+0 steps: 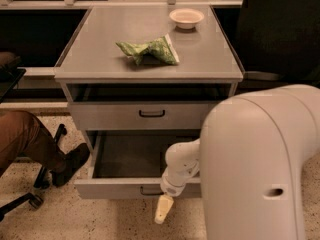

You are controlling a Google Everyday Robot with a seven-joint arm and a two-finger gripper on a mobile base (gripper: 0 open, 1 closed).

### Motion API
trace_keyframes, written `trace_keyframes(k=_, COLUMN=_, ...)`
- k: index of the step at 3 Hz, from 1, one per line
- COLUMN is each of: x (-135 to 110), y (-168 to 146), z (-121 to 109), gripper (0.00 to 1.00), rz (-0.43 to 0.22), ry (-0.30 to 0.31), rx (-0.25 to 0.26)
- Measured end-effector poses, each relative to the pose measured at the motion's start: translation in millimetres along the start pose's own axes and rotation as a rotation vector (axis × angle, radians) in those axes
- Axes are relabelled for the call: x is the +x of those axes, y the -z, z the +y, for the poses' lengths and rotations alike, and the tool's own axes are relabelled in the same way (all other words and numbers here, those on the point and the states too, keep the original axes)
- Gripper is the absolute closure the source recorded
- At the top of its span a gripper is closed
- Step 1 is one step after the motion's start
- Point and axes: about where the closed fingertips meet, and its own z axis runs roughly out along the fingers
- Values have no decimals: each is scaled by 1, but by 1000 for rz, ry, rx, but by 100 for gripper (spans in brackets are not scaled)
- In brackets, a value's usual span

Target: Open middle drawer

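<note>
Above the speckled floor (pixel 100 219), the wide light-grey metal middle drawer (pixel 110 188) stands pulled out, its crosswise black bar handle (pixel 149 190) just above the down-pointing gripper (pixel 163 210) — spread or closed, I cannot tell.

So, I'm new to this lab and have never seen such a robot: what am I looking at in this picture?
One camera looks down on a grey cabinet. The big white shape at right is the robot's arm. Its cream-coloured hand hangs just in front of the middle drawer, which is pulled out and looks empty. Nothing shows in the hand. The drawer above stands only slightly open. On the cabinet lie a green snack bag and a white bowl. At left is a seated person's leg.
</note>
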Motion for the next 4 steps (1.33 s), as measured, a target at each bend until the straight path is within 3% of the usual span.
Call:
trace_keyframes(k=1, x=1, y=-6, z=31, gripper=0, rz=75, ry=7, rx=-60)
trace_keyframes(k=3, x=5, y=-8, z=56, gripper=0, rz=84, ry=-1, rx=-130)
trace_keyframes(k=4, x=5, y=-8, z=56, gripper=0, rz=84, ry=-1, rx=-130)
